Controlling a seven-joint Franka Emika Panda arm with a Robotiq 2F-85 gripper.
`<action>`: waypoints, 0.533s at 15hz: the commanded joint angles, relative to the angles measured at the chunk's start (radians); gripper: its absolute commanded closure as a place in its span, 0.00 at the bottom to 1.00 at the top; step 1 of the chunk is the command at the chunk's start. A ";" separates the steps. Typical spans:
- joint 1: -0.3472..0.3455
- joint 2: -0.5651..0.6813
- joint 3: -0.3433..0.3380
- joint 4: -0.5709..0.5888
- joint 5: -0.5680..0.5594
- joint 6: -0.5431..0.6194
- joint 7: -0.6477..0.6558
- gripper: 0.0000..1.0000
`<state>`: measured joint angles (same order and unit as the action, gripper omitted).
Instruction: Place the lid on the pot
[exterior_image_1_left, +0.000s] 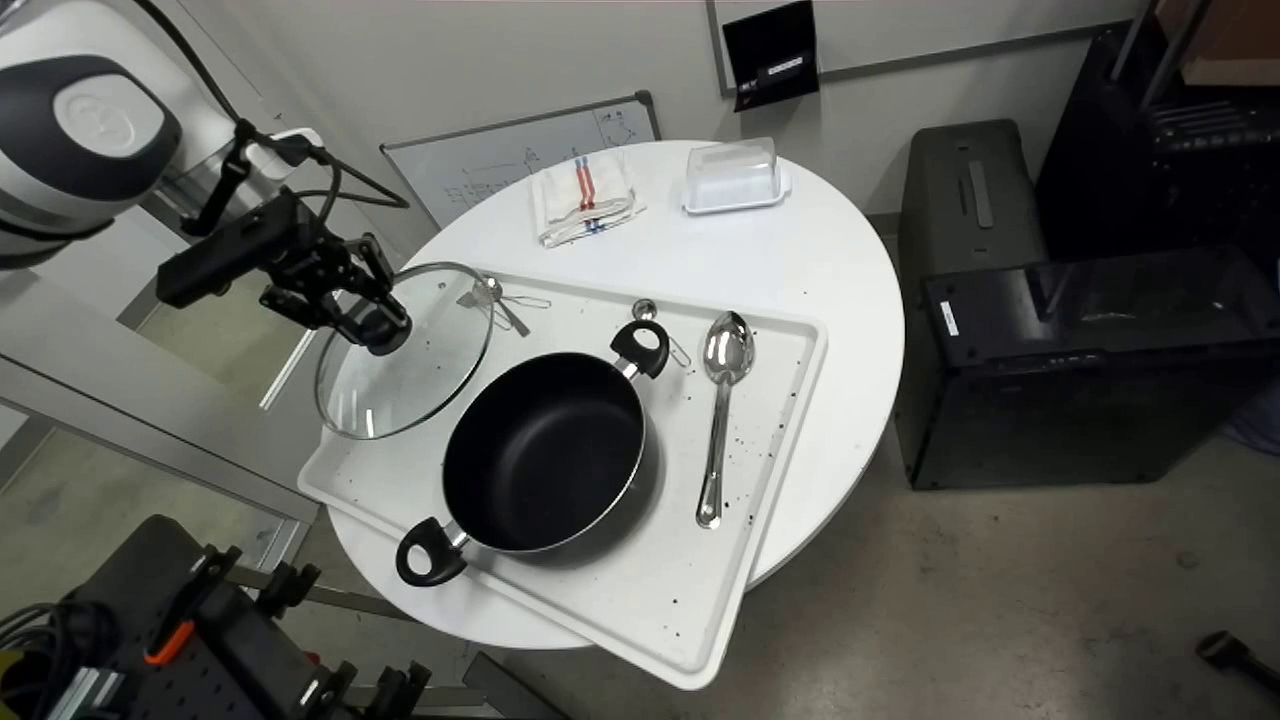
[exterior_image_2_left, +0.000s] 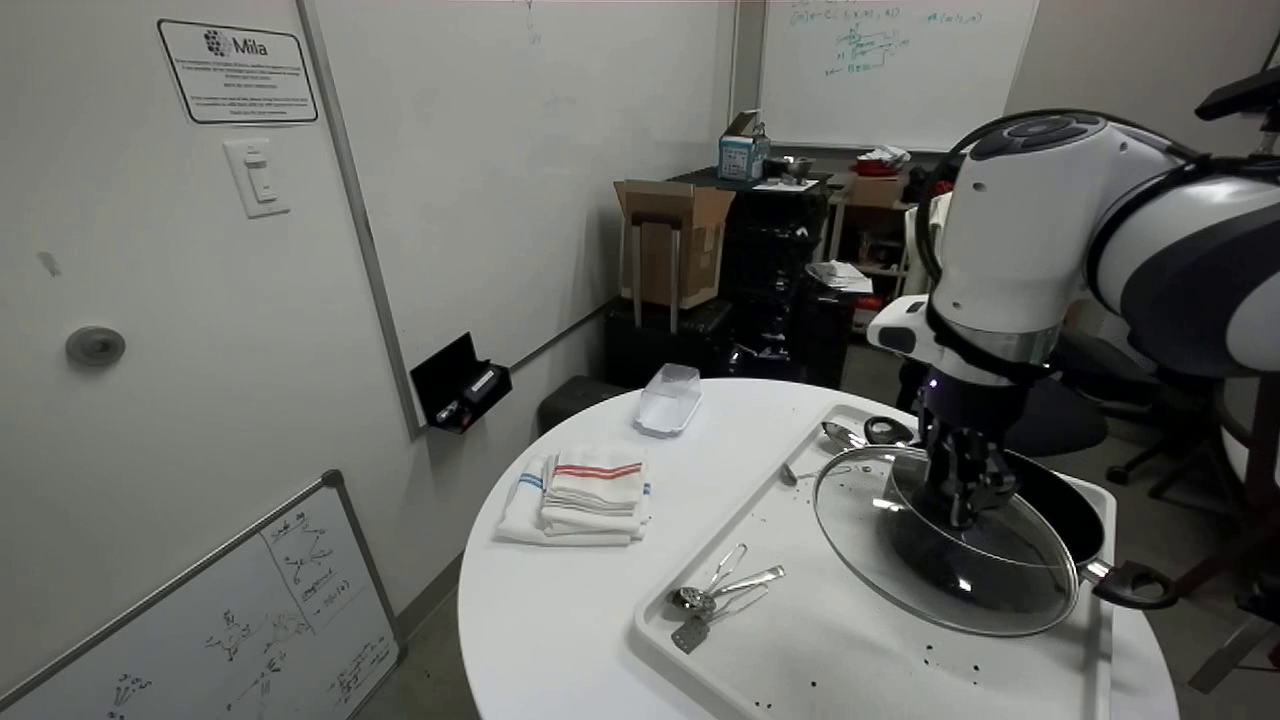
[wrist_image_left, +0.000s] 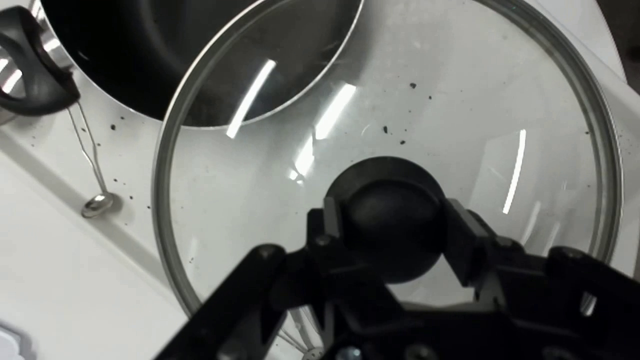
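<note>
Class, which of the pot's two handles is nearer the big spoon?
The handle near the big spoon's bowl; the other handle sits opposite, across the pot.

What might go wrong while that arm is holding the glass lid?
The gripper holds the lid only by its round knob, so it might swing or slip. The lid also hangs off-centre from the pot; lowered straight down, it could hit the pot's edge or miss.

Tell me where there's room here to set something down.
The white tabletop between the covered dish, the folded cloths and the tray looks bare. The tray corner bordered by the pot and large spoon has room, bar dark crumbs. Crowded: beside the pot, where the tool holds the lid, and around the small utensils.
</note>
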<state>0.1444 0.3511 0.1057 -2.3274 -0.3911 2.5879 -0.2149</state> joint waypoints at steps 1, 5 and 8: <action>-0.073 -0.108 -0.009 -0.074 0.046 -0.014 -0.091 0.75; -0.157 -0.157 -0.029 -0.102 0.095 -0.019 -0.197 0.75; -0.206 -0.174 -0.052 -0.107 0.126 -0.019 -0.267 0.75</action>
<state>-0.0248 0.2418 0.0691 -2.4054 -0.3081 2.5876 -0.3999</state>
